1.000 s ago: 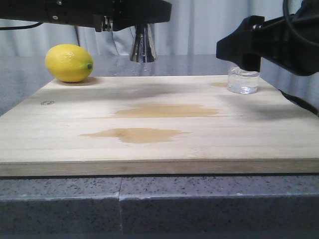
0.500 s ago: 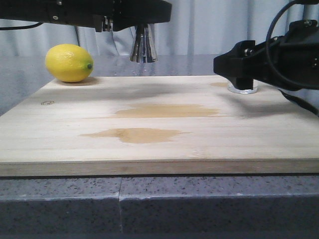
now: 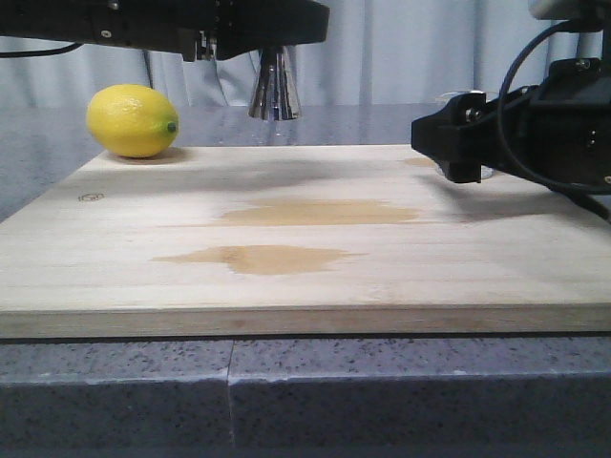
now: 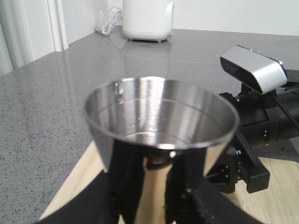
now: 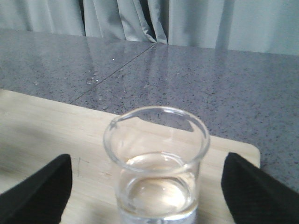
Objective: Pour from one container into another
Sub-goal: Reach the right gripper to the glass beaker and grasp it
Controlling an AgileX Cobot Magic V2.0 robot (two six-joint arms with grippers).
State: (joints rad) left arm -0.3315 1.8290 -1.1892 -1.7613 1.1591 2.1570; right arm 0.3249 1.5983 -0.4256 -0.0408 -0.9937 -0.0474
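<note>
The steel jigger (image 4: 161, 126) hangs upright above the board's far edge, with my left gripper (image 4: 156, 179) shut on its waist. In the front view the jigger (image 3: 274, 88) shows under the left arm at the top. The glass beaker (image 5: 156, 163) stands on the board's far right corner, holding some clear liquid. My right gripper (image 5: 149, 196) is open, with one black finger (image 5: 37, 191) on each side of the beaker and clear gaps between. In the front view the right gripper (image 3: 456, 143) hides nearly all of the beaker.
A lemon (image 3: 132, 120) lies at the far left corner of the wooden board (image 3: 305, 286). Two damp patches (image 3: 320, 212) mark the board's middle. A white appliance (image 4: 147, 18) stands on the grey counter beyond. The right arm's camera housing (image 4: 254, 70) is some way from the jigger.
My right arm has come down and its open fingers now stand around the beaker, covering it in the front view. The left arm and jigger have stayed put.
</note>
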